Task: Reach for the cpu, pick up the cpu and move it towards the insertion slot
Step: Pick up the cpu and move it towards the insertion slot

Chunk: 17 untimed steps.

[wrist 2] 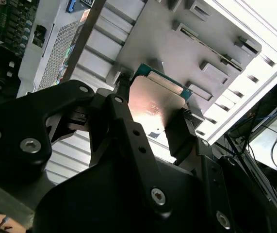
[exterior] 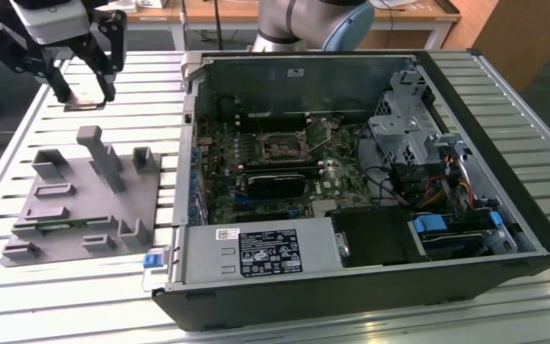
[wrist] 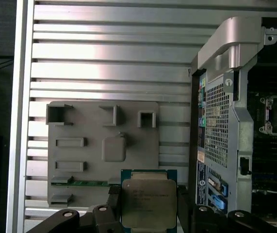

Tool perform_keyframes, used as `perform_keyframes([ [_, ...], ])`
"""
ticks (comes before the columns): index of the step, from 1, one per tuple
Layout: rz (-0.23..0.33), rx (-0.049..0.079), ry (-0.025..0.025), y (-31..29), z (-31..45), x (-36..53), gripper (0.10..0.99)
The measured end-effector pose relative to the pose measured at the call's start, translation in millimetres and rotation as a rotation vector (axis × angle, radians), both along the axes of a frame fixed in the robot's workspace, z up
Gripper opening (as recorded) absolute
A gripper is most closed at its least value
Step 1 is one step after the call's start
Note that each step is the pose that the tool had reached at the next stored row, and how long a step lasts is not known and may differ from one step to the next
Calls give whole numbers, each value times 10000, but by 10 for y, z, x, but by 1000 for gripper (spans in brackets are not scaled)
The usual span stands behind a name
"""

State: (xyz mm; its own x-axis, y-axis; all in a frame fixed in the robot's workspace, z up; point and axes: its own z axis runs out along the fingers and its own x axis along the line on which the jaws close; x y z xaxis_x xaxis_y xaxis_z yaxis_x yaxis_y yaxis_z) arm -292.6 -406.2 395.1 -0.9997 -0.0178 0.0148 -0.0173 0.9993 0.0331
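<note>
While the gripper (exterior: 86,99) hovers, the cpu (wrist: 149,204) sits (clamped) between its fingers (wrist: 183,206).

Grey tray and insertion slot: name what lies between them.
In the exterior view, between grey tray and insertion slot: bare table slats, the case wall, then motherboard parts.

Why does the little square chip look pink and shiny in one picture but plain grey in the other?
Second wrist view: the chip mirrors light as a pinkish glare, and the table behind it is washed out white. First wrist view: the light is even, so the chip looks dull silver.
</note>
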Motion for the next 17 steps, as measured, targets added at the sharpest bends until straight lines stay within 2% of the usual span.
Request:
perform_keyframes([
  [17,0,0,0,3,-3,466,545],
])
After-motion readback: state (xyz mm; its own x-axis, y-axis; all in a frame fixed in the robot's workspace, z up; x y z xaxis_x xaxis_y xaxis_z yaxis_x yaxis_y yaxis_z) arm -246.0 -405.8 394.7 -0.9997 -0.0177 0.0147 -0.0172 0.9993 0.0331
